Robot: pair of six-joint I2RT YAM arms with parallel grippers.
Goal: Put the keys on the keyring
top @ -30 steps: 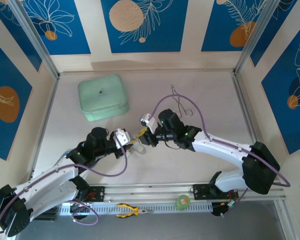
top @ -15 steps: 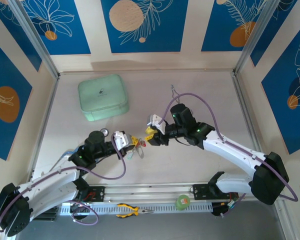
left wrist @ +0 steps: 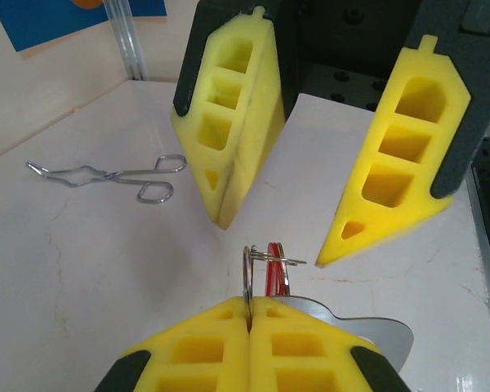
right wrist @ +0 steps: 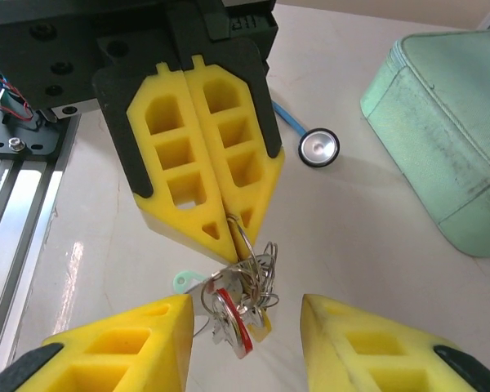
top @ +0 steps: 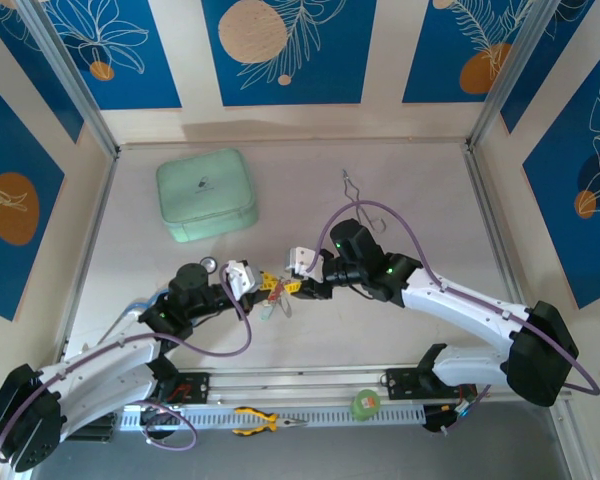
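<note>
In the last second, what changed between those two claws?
The right gripper opened wider and drew back slightly from the left gripper, which stayed shut on the keys. The green case and tongs did not move.

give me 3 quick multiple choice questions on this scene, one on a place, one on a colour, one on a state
1. Where on the table is the mint case? A far left; B near right; C centre.
2. What colour are the handles of the pliers? A red; B yellow; C blue.
3. The left gripper is: A wide open; B shut on nothing; C shut on the keys.

Answers: 1 A, it lies towards the far-left corner. 2 B, the grips are yellow. 3 C, its jaws meet with the bunch hanging from them.
</note>
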